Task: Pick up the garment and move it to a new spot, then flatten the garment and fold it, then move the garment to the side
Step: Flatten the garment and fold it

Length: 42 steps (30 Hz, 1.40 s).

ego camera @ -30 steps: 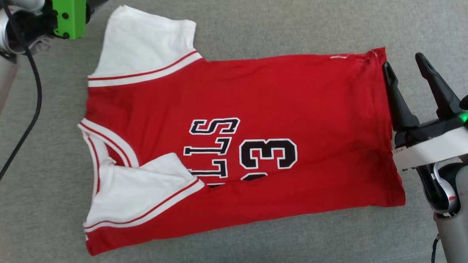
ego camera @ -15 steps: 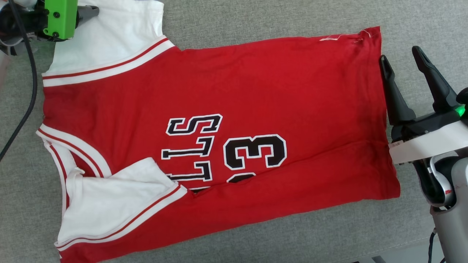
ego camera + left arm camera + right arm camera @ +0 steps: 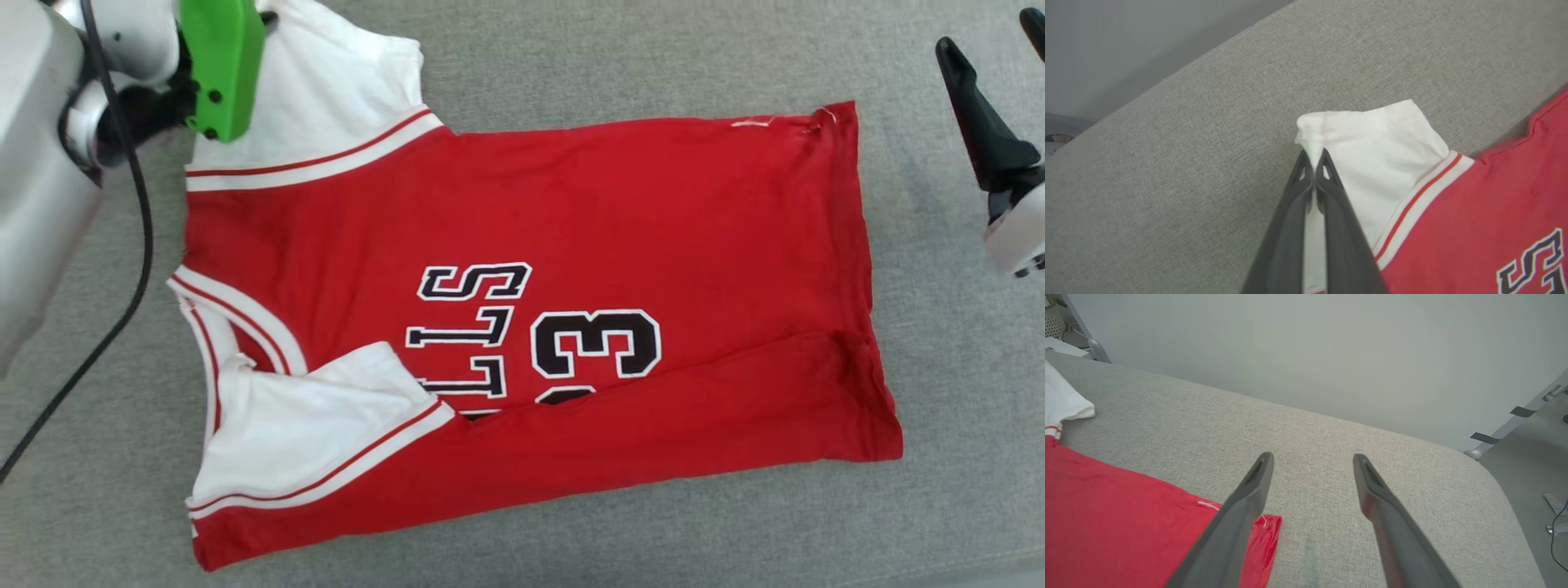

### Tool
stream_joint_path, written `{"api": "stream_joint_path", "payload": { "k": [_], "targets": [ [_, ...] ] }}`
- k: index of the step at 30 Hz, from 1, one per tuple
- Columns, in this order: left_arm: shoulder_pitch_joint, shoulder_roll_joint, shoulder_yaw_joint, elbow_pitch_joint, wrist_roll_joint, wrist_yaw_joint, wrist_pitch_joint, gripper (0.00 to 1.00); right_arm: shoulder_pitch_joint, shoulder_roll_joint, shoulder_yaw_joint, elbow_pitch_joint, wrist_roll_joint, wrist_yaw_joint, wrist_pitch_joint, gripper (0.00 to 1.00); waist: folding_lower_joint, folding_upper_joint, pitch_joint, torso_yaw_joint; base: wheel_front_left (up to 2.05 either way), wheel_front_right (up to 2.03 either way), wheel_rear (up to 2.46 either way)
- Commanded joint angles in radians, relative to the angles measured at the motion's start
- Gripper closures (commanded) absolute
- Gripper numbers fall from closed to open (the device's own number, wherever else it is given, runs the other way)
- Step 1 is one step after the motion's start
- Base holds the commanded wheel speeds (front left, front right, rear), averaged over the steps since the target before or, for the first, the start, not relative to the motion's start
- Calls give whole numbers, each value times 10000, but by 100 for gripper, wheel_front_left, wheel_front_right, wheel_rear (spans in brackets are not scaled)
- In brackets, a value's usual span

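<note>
Head view, garment (image 3: 522, 245): lies front-up and flat on the grey fabric surface (image 3: 571, 57), collar toward 9 o'clock, hem toward 3 o'clock; black letters and a "3" sit sideways near the middle.
Head view, near sleeve (image 3: 310, 433): white, folded in over the red body at 7 o'clock.
Head view, far sleeve (image 3: 326, 90): white, spread out at 11 o'clock, its outer corner under the green mount (image 3: 216, 69) of the left arm.
Head view, cable (image 3: 139, 245): black, running from the left arm down the 9 o'clock side.
Head view, right gripper (image 3: 984, 28): at 2 o'clock, apart from the hem, fingers spread, one cut by the frame's corner.
Left wrist view, left gripper (image 3: 1314, 157): fingers pressed together on the edge of the far sleeve, a peak of white cloth bunched at the tips.
Left wrist view, garment: red body with striped trim runs off toward 4 o'clock; part of a letter shows at 5 o'clock.
Right wrist view, right gripper: fingers wide apart, grey surface seen between them.
Right wrist view, garment: red hem corner at 7 o'clock, partly hidden behind the finger on that side; white sleeve tip at 9 o'clock.
Right wrist view, wall (image 3: 1306, 355): pale, beyond the surface at 12 o'clock.
</note>
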Motion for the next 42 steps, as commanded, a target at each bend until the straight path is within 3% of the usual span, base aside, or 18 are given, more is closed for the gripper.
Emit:
{"api": "stream_joint_path", "payload": {
  "k": [1,5,11,15,26,27,28,42],
  "targets": [
    [270,136,-96,-232,20,-26,-203,100,-413,-338,239,123,375,-9,677,0,-1,-1,-426,429,0,0,0],
    [558,267,-349,-930,89,-27,-667,100,-1117,-1248,947,636,1555,-9,2991,0,-1,-1,-597,723,0,0,0],
    [854,273,-488,-1665,186,-27,-1135,100,-1852,-1899,1975,1521,2770,-9,5700,0,-1,-1,-535,1131,0,0,0],
    [834,229,-539,-1967,333,-12,-1291,100,-2261,-1823,2373,2234,2727,-9,6106,0,-1,-1,-299,1392,0,0,0],
    [711,104,-763,-2185,652,-16,-1568,100,-2332,-1060,3655,4369,2724,-9,5652,0,-1,-1,172,1792,0,0,0],
    [735,86,-787,-2135,640,-17,-1606,100,-2295,-1085,3846,4415,2755,-9,5516,4,-1,-1,124,1786,0,0,0],
    [761,80,-800,-2092,624,-17,-1647,100,-2283,-1089,3922,4454,2798,-9,5343,100,-1,-1,75,1767,0,0,0],
    [2303,520,-884,-1977,420,141,-3058,100,-1716,-1284,4251,4296,3145,-9,1481,100,-1,-1,-1886,1412,0,0,0]
  ]
}}
